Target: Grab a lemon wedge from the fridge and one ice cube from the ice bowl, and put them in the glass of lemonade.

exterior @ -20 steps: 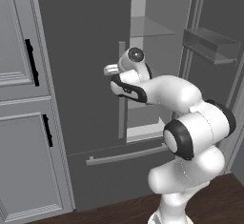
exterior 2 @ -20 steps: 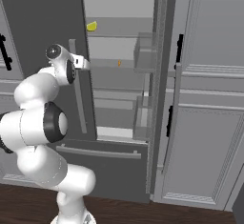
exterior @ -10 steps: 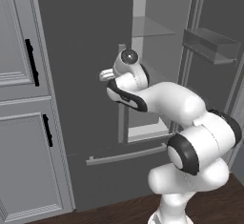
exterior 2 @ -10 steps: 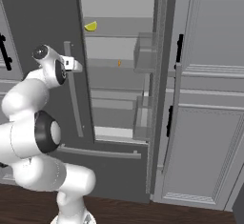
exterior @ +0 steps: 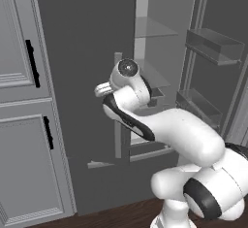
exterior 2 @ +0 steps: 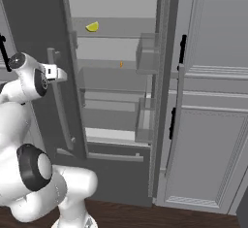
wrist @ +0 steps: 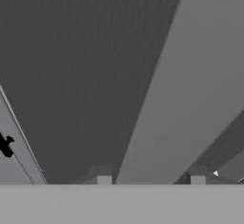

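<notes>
Lemon wedge [exterior 2: 92, 26], tiny, bright yellow and crescent-shaped, lies on an upper shelf inside the tall dark grey two-door fridge [exterior 2: 34, 23], well above and beyond my pincer [exterior 2: 57, 73]. I judge it light, soft and slick-skinned, easily crushed, so I would pinch it gently across its thick middle. My pincer hangs beside the swung-open left door, near its long light grey vertical bar handle [exterior 2: 57, 101]. The hand view shows my two fingertips [wrist: 104, 180] standing apart with the door's bar handle between them, facing the flat dark door panel.
</notes>
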Tool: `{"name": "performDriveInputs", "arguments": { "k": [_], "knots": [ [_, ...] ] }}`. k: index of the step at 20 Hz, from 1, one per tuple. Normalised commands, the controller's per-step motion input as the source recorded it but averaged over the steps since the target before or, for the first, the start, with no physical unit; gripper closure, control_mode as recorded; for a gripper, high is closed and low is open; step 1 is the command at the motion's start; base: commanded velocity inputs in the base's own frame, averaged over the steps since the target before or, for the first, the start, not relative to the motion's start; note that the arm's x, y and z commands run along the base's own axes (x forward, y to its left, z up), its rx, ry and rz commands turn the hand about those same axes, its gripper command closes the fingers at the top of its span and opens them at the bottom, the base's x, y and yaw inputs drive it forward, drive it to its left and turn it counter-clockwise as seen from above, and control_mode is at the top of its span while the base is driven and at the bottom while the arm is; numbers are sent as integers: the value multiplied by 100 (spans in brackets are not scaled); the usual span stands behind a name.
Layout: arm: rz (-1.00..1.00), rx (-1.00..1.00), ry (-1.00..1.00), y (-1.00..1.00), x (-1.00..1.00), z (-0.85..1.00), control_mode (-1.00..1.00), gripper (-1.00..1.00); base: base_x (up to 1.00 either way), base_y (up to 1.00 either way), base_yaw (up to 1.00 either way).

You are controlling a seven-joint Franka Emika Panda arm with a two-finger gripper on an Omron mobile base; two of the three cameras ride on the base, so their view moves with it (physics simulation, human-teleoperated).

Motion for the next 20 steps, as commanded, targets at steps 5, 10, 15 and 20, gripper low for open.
{"name": "performDriveInputs", "arguments": {
  "k": [5,10,15,20],
  "knots": [
    [10,0,-5,51,-100,42,-100,100,0,0,0],
    [9,4,-16,-13,-99,96,-100,100,0,0,0],
    [14,4,-2,-35,-47,100,-100,100,0,0,0],
    [8,27,8,-82,9,88,-100,100,0,0,0]
  ]
}}
